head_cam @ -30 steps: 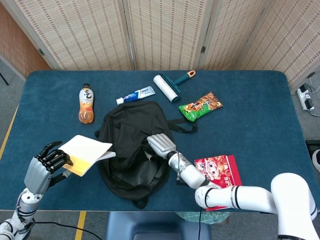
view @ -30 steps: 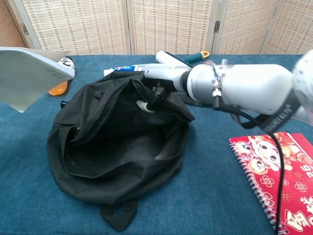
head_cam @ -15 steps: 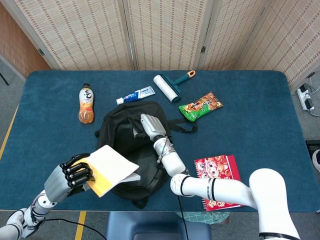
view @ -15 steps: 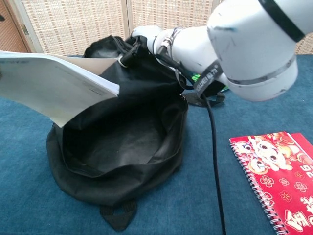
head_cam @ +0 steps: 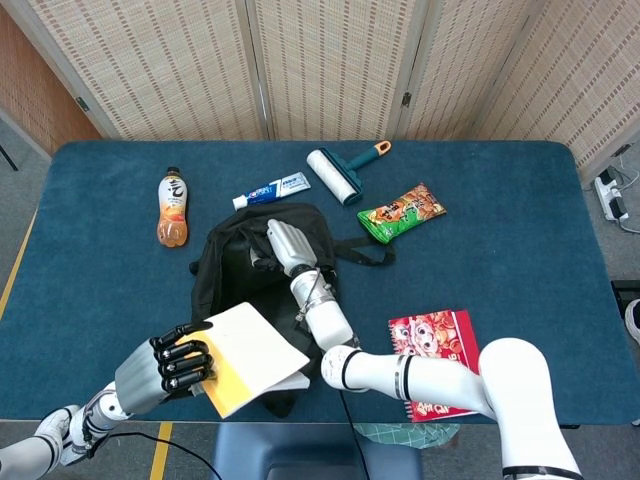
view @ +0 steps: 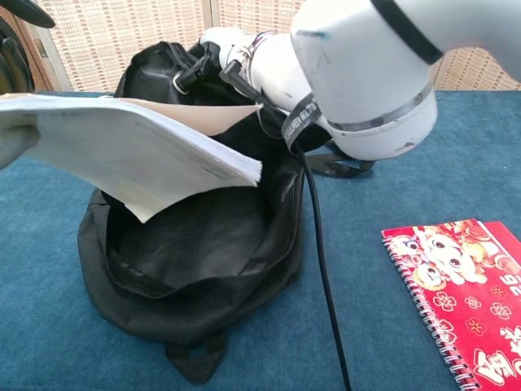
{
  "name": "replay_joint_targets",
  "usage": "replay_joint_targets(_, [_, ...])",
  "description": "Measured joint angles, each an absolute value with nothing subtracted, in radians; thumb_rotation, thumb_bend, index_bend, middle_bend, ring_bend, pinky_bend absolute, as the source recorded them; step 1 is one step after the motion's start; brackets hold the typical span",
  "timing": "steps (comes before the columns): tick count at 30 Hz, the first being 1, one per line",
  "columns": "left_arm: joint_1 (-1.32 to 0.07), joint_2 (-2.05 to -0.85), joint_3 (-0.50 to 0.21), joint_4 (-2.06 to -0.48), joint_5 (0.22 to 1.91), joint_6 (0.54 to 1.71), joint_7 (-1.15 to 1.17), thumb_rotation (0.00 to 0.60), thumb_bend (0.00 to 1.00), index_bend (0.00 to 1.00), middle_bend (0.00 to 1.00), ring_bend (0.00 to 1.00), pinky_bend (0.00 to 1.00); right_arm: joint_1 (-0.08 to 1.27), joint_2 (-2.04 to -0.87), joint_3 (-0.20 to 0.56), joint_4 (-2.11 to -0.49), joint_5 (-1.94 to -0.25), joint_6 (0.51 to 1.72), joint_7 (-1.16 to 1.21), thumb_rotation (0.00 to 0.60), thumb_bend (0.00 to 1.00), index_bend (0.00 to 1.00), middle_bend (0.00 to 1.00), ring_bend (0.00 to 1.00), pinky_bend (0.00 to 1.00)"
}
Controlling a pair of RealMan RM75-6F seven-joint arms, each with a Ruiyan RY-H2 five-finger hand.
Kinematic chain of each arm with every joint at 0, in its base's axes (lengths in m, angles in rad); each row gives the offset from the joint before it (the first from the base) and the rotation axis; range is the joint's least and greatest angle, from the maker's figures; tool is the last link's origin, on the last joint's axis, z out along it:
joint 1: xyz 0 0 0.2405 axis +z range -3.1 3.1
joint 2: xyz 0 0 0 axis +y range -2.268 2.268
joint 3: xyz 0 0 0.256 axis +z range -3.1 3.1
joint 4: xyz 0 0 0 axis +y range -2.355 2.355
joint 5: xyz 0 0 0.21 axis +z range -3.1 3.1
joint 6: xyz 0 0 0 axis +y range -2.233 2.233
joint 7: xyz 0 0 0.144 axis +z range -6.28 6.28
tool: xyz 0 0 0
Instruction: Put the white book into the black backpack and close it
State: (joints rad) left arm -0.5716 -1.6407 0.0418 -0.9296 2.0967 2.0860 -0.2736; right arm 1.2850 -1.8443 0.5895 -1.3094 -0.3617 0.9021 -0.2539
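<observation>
1. My left hand [head_cam: 170, 365] gripped the white book [head_cam: 252, 355] by its left edge, fingers curled over the top cover. The book hung in the air above the near part of the backpack's mouth, its free corner pointing in toward the opening.

2. My right hand [head_cam: 288, 248] was on the far rim of the black backpack [head_cam: 235, 270], holding the fabric up so the mouth gaped; in the chest view the rim stood raised and the hollow inside lay open beneath the book.

3. I judged the book light but floppy. In the chest view its pages fanned and the far corner sagged, so a grip at one edge gave poor control of the other end. A hold nearer the spine, clamping covers and pages together, seemed the safer one.

4. The backpack looked soft and limp, with no shape of its own. I expected the mouth to fall shut if my right hand let go, so the rim was the place to keep hold.

5. The book's loose corner could have caught on the near rim or the zip; a steeper tilt seemed wise.

6. The zip was not yet closed.
</observation>
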Motion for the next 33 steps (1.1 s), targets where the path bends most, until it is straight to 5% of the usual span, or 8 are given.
replay_joint_targets(12, [-0.629, -1.692, 0.020, -0.932, 2.072, 1.977, -0.251, 0.600, 0.54, 0.71, 0.69, 0.57, 0.34, 1.290, -1.851, 0.624, -1.346, -0.419, 0.873, -0.182, 0.600, 0.71, 0.70, 0.42, 0.33, 0.40])
replay_joint_targets(25, [-0.622, -1.816, 0.011, -0.677, 1.958, 1.873, -0.262, 0.600, 0.54, 0.72, 0.70, 0.58, 0.35, 1.250, -1.800, 0.607, -1.421, -0.433, 0.855, -0.137, 0.600, 0.71, 0.70, 0.42, 0.34, 0.40])
replay_joint_targets(33, [-0.581, -1.856, 0.063, -0.589, 1.943, 1.848, -0.230, 0.600, 0.54, 0.72, 0.71, 0.60, 0.46, 1.241, -1.783, 0.601, -1.453, -0.449, 0.855, -0.117, 0.600, 0.71, 0.69, 0.42, 0.34, 0.40])
